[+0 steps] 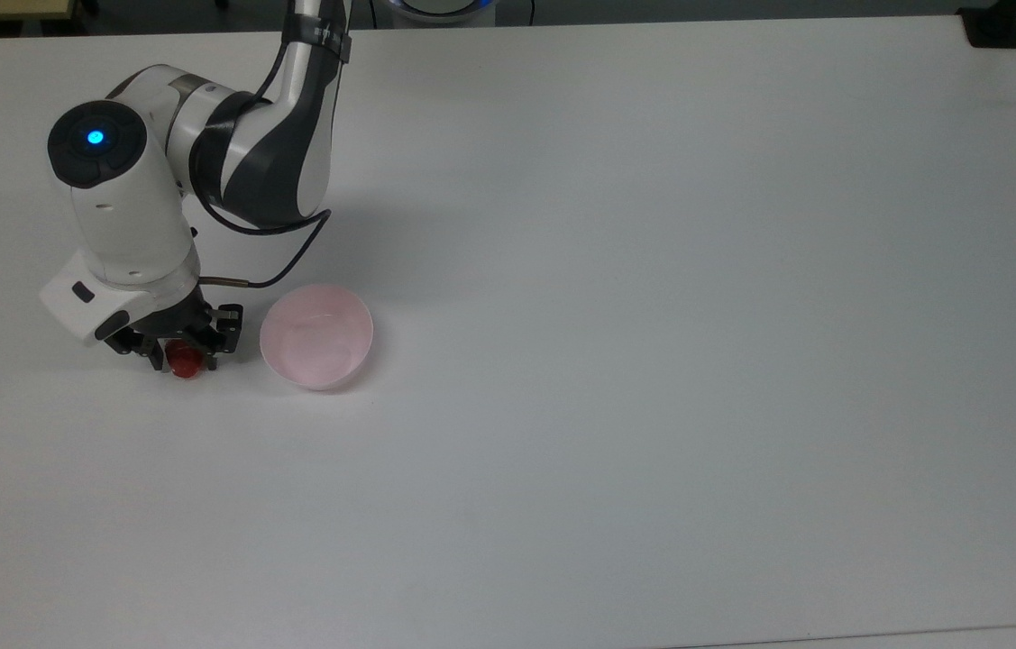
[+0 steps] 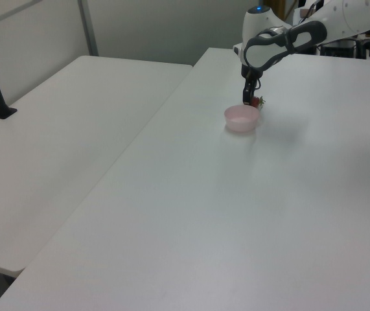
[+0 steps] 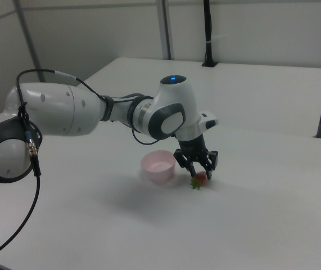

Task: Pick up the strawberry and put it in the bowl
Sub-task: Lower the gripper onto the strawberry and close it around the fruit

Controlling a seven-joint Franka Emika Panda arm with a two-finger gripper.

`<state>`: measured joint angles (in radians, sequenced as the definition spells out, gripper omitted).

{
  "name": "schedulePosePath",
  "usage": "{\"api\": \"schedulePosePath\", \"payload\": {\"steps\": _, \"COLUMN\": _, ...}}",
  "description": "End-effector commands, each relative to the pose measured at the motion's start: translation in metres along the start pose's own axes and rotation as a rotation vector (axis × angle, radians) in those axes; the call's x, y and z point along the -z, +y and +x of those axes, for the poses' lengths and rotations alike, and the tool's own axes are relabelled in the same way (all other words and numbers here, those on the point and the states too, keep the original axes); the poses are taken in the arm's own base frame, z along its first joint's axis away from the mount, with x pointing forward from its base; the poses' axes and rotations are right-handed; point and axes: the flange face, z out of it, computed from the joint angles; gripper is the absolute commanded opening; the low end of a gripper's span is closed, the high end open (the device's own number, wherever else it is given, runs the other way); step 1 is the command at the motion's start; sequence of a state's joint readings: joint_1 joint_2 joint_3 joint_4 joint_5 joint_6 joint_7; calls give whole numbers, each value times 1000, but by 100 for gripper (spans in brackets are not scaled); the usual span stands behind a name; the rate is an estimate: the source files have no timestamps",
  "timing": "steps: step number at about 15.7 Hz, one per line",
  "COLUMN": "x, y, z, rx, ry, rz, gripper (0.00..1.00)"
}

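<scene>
The bowl (image 3: pixel 159 166) sits on the tabletop (image 3: pixel 250 225); just beside it, toward the right view's right, the strawberry (image 3: pixel 199 179) lies between the lowered jaws, which look spread around it, not yet clenched.

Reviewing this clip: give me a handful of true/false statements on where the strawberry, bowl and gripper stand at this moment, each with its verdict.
1. The strawberry is inside the bowl. False: it lies outside the bowl, to the bowl's left in the top view.
2. The gripper is down over the strawberry, its fingers either side of it. True.
3. The bowl is upright with nothing in it. True.
4. The gripper hangs directly above the bowl. False: in the top view it is beside the bowl, on the top view's left.
5. The bowl is blue. False: it is pale pink.
</scene>
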<state>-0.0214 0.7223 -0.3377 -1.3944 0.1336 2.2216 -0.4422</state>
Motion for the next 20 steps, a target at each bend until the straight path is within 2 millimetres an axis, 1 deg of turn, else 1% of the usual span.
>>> {"api": "schedulePosePath", "payload": {"steps": 1, "x": 24, "y": 3, "z": 4, "rx": -5, "ry": 45, "rz": 9, "gripper": 50}}
{"api": "schedulePosePath", "payload": {"steps": 2, "x": 29, "y": 4, "z": 4, "rx": -6, "ry": 51, "rz": 7, "gripper": 49}}
{"api": "schedulePosePath", "payload": {"steps": 4, "x": 29, "y": 5, "z": 4, "rx": -7, "ry": 51, "rz": 7, "gripper": 49}}
{"api": "schedulePosePath", "payload": {"steps": 5, "x": 29, "y": 4, "z": 4, "rx": -3, "ry": 50, "rz": 5, "gripper": 52}}
{"api": "schedulePosePath", "payload": {"steps": 6, "x": 29, "y": 8, "z": 2, "rx": -5, "ry": 44, "rz": 1, "gripper": 62}}
{"api": "schedulePosePath", "payload": {"steps": 7, "x": 23, "y": 7, "z": -3, "rx": -3, "ry": 17, "rz": 7, "gripper": 67}}
{"api": "schedulePosePath", "payload": {"steps": 9, "x": 16, "y": -1, "z": -5, "rx": 8, "ry": -9, "rz": 17, "gripper": 71}}
{"api": "schedulePosePath", "payload": {"steps": 10, "x": 15, "y": -1, "z": -5, "rx": 0, "ry": -10, "rz": 17, "gripper": 80}}
{"api": "schedulePosePath", "payload": {"steps": 11, "x": 11, "y": -2, "z": -8, "rx": -2, "ry": -18, "rz": 21, "gripper": 84}}
{"api": "schedulePosePath", "payload": {"steps": 12, "x": 5, "y": -3, "z": -11, "rx": -2, "ry": -31, "rz": 26, "gripper": 85}}
{"api": "schedulePosePath", "payload": {"steps": 13, "x": 2, "y": -4, "z": -13, "rx": -4, "ry": -38, "rz": 28, "gripper": 84}}
{"api": "schedulePosePath", "payload": {"steps": 14, "x": 2, "y": -4, "z": -13, "rx": -5, "ry": -37, "rz": 29, "gripper": 74}}
{"api": "schedulePosePath", "payload": {"steps": 15, "x": 2, "y": -4, "z": -13, "rx": -12, "ry": -36, "rz": 32, "gripper": 57}}
{"api": "schedulePosePath", "payload": {"steps": 16, "x": 2, "y": -4, "z": -13, "rx": -23, "ry": -35, "rz": 32, "gripper": 47}}
{"api": "schedulePosePath", "payload": {"steps": 17, "x": 1, "y": -4, "z": -13, "rx": -26, "ry": -35, "rz": 31, "gripper": 39}}
{"api": "schedulePosePath", "payload": {"steps": 20, "x": 2, "y": -3, "z": -13, "rx": -27, "ry": -32, "rz": 30, "gripper": 33}}
